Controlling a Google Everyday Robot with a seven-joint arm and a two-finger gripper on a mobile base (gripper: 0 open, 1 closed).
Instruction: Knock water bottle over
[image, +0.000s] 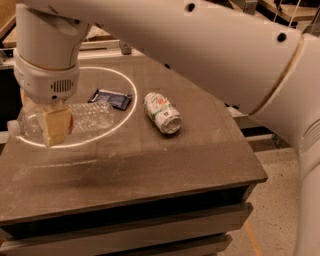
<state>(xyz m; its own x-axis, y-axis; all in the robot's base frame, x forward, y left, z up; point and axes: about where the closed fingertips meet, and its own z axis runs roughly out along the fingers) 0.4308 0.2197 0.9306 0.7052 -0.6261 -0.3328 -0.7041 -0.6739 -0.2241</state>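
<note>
The water bottle (87, 117), clear ribbed plastic with a white cap pointing left, is held on its side in my gripper above the left part of the dark table (150, 170). It is in the air over a bright ring of light. My gripper (51, 126) hangs from the big white arm at the far left, closed around the bottle's neck half, and hides that part of it. The bottle's base end shows to the right of the gripper.
A dented white-and-green can (162, 112) lies on its side at mid table. A dark blue packet (111, 98) lies just behind the bottle. The table's right edge drops to a speckled floor (285, 200). The white arm fills the upper right.
</note>
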